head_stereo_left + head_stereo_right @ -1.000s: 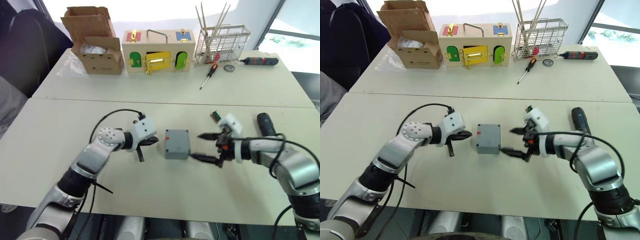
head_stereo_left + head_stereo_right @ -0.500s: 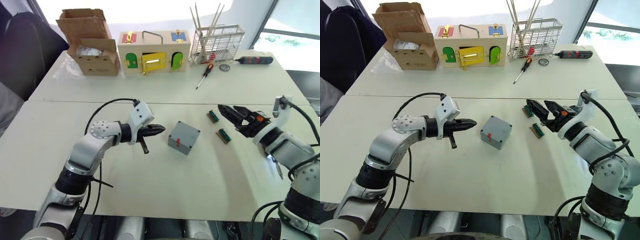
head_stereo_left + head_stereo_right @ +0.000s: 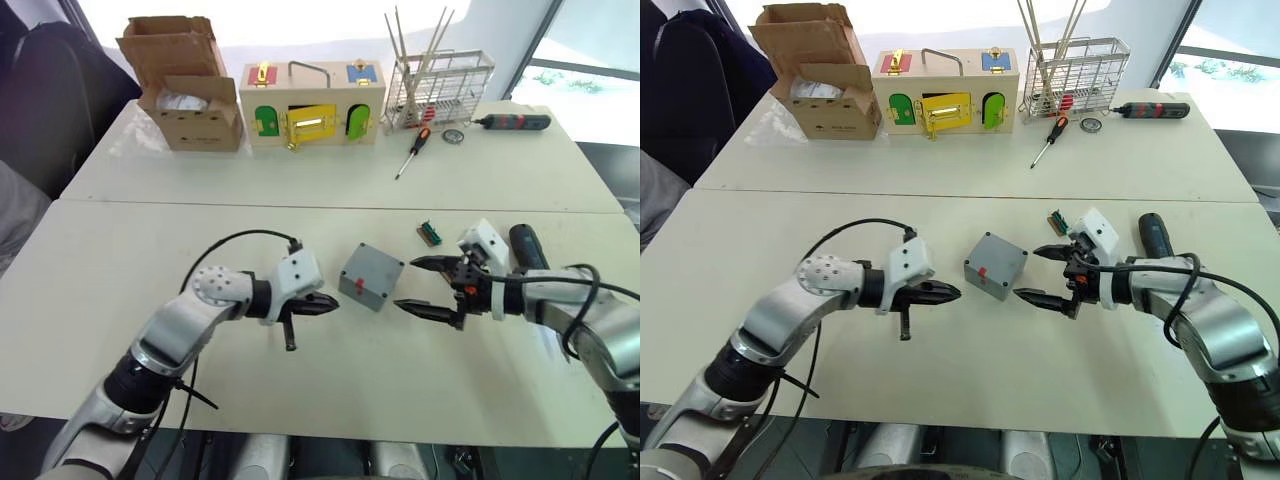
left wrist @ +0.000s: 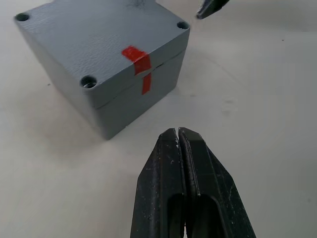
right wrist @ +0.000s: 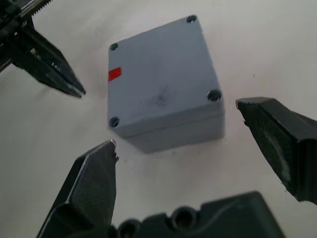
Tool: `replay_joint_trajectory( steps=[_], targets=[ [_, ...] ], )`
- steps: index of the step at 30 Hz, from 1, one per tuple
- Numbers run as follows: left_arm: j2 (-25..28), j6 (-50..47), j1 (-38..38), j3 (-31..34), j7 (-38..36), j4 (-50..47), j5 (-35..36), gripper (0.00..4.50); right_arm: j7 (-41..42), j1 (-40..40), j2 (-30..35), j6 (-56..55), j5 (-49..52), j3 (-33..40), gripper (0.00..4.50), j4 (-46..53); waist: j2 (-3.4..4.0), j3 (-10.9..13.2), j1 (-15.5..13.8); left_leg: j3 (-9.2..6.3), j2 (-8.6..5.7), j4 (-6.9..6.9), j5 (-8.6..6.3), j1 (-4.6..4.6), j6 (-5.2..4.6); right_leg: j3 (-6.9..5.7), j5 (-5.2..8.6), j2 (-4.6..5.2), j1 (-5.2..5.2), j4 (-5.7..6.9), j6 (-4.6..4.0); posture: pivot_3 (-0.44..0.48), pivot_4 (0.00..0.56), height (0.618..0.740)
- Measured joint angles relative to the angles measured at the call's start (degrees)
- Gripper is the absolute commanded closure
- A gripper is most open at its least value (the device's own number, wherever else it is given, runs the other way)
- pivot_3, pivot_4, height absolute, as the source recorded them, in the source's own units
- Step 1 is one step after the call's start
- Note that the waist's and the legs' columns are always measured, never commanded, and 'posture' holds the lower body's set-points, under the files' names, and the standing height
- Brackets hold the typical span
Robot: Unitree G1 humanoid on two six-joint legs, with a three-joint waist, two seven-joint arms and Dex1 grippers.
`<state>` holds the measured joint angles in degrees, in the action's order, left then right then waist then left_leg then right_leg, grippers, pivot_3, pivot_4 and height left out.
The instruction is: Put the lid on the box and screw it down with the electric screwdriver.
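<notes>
A pale bench [image 3: 120,250] spans the head views, with a second bench surface behind it across the upper part of the frame. At upper left stands an open cardboard carton [image 3: 190,85], and just to its right a wooden box with coloured doors [image 3: 312,103]. Right of that sits a wire rack [image 3: 440,88] holding thin sticks.

In the lower middle of the frame, the left gripper [image 3: 325,305] points right with its fingers [image 4: 185,163] pressed together, holding nothing, close to the box but apart from it. At lower right, the right gripper [image 3: 428,285] points left with its fingers [image 5: 96,183] spread wide, one tip near each side of the box's right face, not touching.

The box [image 3: 371,276] sits near the centre, turned at an angle, between the two grippers. The lid [image 4: 99,44] already rests on top of it, a strip of red tape crossing the seam on one side. The electric screwdriver [image 3: 526,246] lies at right, beyond the right arm.

On the far bench, a red-and-black hand screwdriver [image 3: 416,151] lies below the rack, and a black tool with red bands [image 3: 513,122] lies at upper right. A small green part [image 3: 430,233] lies right of the box.
</notes>
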<state>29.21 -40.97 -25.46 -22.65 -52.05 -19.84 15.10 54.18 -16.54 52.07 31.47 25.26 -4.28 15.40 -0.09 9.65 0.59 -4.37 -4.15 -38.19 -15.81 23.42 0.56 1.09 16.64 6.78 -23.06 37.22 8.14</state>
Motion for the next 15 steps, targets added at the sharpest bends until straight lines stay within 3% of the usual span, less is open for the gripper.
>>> replay_joint_trajectory(
  steps=[7,15],
  targets=[
    [-2.4,1.5,-1.6,-3.7,1.6,4.4,-3.4,4.50,7.6,-5.0,-1.8,-12.3,-9.6,-7.6,0.03,-11.0,0.00,0.0,0.0,-0.01,0.01,0.00,0.04,0.00,0.06,0.00,0.00,-0.01,-0.02,0.02,0.00,0.000,0.150,0.730],
    [-4.8,5.2,-4.5,-3.7,3.7,13.2,-7.5,4.50,13.9,-9.0,-5.1,-19.4,-13.1,-10.1,0.03,-16.2,0.00,0.0,0.0,-0.05,0.00,0.02,0.04,0.00,0.08,-0.03,0.00,0.00,-0.04,0.02,0.00,0.000,0.150,0.730]
  ],
)
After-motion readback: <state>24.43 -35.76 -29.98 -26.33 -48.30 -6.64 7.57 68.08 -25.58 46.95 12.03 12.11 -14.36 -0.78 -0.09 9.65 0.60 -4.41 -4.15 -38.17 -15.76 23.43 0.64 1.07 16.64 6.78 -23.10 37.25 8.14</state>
